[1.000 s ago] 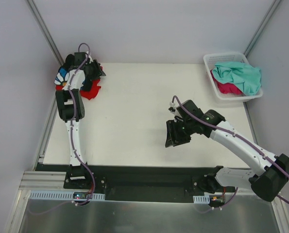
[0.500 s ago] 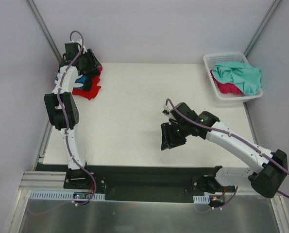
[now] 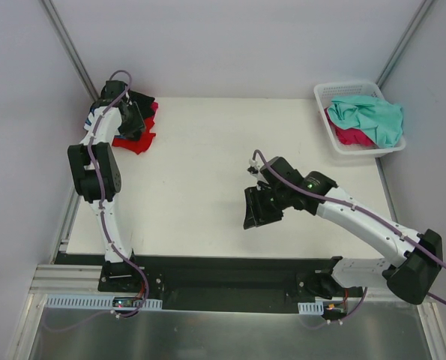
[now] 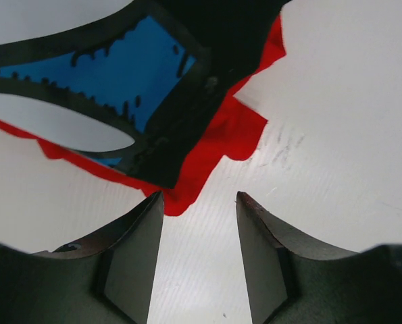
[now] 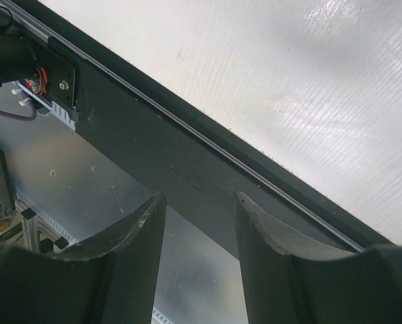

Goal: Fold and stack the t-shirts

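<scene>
Top view first: the left gripper [image 3: 130,114] is found way out at the far-left corner of the table [image 3: 208,165], right over a small pile where a black shirt [image 3: 143,99] is laid on a red shirt [image 3: 136,142]. How wide it's opened can't be made out from up here, since too much of it is hidden by the arm. The right gripper [image 3: 257,208] is hung over bare table toward the near edge, roughly in the middle, well apart from any cloth. Over in the far-right corner a white basket [image 3: 342,90] is seen, with a teal shirt [image 3: 372,116] draped across the top and over its right rim, and a magenta-pink shirt [image 3: 350,136] tucked under it.

Left wrist view: the fingers [image 4: 136,256] are seen parted and nothing is held, just bare table in the gap. The red shirt's edge is found just beyond the fingertips, with the black one on top of it. A blue and white print is shown on the black cloth.

Right wrist view: the fingers [image 5: 130,256] are parted here too, with nothing gripped. Past them, the table's near edge, a dark rail [image 5: 153,148] along it and a metal surface [image 5: 86,196] lower down are seen.
</scene>
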Robot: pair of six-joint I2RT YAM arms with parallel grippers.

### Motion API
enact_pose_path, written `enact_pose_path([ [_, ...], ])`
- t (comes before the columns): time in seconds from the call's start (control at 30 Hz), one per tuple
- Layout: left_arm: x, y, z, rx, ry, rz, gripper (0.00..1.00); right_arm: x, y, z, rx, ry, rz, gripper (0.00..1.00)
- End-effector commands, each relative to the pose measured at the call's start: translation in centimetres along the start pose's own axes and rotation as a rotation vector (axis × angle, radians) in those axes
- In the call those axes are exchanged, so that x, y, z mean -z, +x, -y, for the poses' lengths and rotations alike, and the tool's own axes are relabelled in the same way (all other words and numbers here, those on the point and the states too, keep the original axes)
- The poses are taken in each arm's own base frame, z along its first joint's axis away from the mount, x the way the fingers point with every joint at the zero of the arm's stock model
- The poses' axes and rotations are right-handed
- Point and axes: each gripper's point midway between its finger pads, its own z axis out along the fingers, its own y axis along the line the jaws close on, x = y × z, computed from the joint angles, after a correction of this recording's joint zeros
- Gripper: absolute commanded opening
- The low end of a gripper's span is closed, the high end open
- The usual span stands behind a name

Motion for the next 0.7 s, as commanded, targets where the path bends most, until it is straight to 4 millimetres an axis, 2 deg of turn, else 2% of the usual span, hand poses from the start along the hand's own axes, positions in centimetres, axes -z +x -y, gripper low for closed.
enact_pose_path([
  [0.0, 2.2, -0.8, -3.1, -0.004, -0.167, -0.013, 0.46, 1.0, -0.3, -0.3, 0.004, -0.004, 0.051, 0.48],
  [0.03, 2.3, -1.1, -3.3, -0.001, -0.184, -0.011, 0.46, 1.0, -0.1, -0.1, 0.006, 0.001, 0.049, 0.48],
  [0.13, 1.8, 0.1, -4.4, 0.009, -0.230, -0.045, 0.45, 1.1, 0.3, 0.2, 0.002, 0.010, 0.047, 0.48],
  [0.27, 2.1, 0.7, -5.3, 0.015, -0.275, -0.051, 0.45, 1.1, 0.4, 0.4, 0.001, 0.013, 0.051, 0.48],
  [0.4, 1.4, 1.9, -6.3, 0.030, -0.306, -0.100, 0.45, 1.3, 0.3, 0.3, 0.000, 0.010, 0.052, 0.48],
  [0.67, 0.3, 2.6, -6.6, 0.067, -0.309, -0.153, 0.45, 1.5, 0.6, 0.7, 0.003, 0.027, 0.054, 0.48],
])
